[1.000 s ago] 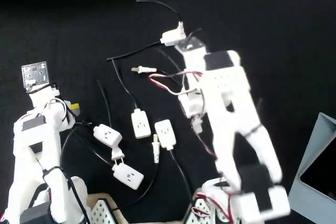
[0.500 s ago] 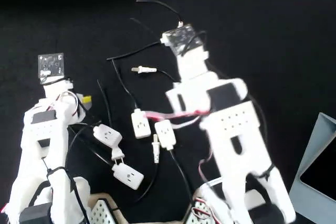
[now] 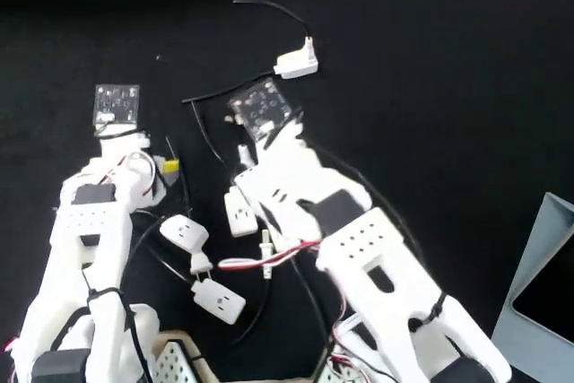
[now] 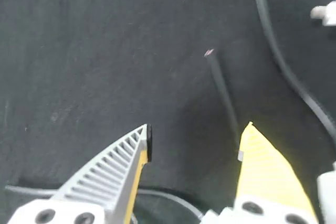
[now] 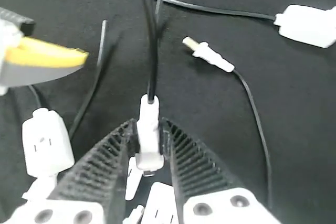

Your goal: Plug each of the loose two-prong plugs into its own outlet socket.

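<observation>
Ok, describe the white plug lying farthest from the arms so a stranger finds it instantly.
Start from the black table and go to its far side, beyond both arms. The blocky white plug lies there alone on a black cord; every other white piece sits nearer the arms.

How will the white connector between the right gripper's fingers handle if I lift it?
The white connector looks small and rigid, so it is probably light. Its black cord looks thin and floppy; it will likely trail and may twist the connector.
</observation>
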`<state>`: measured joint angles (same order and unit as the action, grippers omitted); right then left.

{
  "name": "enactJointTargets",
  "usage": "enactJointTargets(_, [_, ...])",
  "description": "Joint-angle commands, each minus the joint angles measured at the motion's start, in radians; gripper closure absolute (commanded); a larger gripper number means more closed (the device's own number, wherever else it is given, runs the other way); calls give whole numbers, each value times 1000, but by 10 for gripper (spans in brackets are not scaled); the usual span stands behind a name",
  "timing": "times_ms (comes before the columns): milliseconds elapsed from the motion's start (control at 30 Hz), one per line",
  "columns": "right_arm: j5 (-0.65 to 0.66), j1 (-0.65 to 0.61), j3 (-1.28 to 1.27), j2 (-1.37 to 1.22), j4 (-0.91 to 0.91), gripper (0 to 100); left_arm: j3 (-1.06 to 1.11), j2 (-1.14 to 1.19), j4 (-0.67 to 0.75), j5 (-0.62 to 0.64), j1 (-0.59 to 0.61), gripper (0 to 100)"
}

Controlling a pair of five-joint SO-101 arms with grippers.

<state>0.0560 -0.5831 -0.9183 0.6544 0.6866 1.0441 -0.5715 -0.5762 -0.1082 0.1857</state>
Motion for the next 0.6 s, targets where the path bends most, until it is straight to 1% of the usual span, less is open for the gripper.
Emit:
enactJointTargets(0, [-11, -44, -8, 36, -37, 987, -99, -21, 15, 75, -41, 718])
enactJointTargets(100, [-15, -69, -13, 36, -34, 987, -127, -21, 11, 101, -70, 718])
enactJointTargets(200, [-51, -72, -13, 36, -34, 987, -136, -21, 11, 100, -104, 718])
enactJointTargets(467, [-52, -121, -8, 38, 0, 987, -137, -26, 11, 95, -193, 718])
enactJointTargets(567, [-52, -123, -12, 38, 0, 987, -125, -72, 3, 98, -226, 718])
